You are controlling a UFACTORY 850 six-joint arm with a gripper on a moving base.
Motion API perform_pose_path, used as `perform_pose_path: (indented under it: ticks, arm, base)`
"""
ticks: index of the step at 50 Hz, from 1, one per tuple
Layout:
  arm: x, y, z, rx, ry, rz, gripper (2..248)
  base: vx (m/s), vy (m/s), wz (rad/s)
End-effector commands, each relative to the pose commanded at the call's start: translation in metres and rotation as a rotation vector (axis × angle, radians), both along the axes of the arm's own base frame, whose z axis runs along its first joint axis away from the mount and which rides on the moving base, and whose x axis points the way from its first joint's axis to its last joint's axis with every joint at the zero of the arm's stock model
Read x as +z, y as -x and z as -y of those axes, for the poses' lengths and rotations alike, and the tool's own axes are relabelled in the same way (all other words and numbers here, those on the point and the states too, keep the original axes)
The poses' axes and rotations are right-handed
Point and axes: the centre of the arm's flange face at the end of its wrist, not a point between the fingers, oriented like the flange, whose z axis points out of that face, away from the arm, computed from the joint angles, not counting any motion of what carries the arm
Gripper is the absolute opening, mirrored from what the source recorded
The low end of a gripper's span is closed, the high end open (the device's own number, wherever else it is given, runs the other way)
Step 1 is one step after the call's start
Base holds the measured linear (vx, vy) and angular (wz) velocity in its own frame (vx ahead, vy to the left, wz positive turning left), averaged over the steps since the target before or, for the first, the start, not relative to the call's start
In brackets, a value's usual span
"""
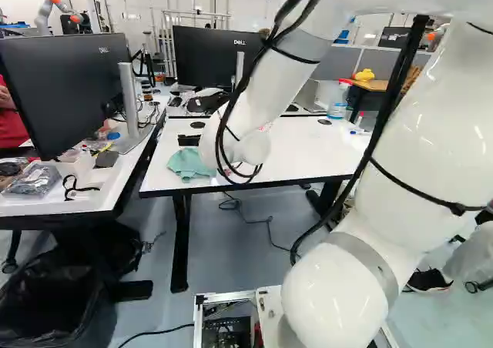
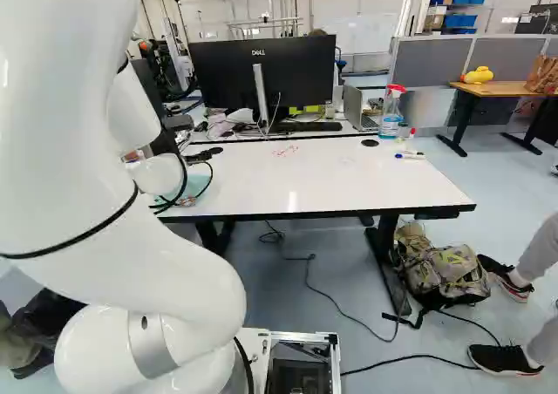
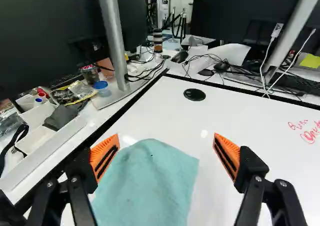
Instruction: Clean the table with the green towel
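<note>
While the jaws stand apart, the towel [image 3: 147,186] lies below.

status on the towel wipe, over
tool open, green towel on white table beneath it, spray bottle and marker toward table's right in right base view, maybe in the way
</note>
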Motion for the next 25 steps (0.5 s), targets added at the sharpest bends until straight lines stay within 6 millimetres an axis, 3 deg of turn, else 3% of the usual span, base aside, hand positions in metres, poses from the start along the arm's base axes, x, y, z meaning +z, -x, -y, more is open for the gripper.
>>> perform_pose_path:
  ticks: [16, 25]
  arm:
    - [-0.008, -0.003, -0.023, 0.044, 0.048, -0.085, 247]
    - [-0.013, -0.002, -0.025, 0.049, 0.079, -0.138, 247]
  base:
    - [0.000, 0.000, 0.000]
    - [0.000, 0.000, 0.000]
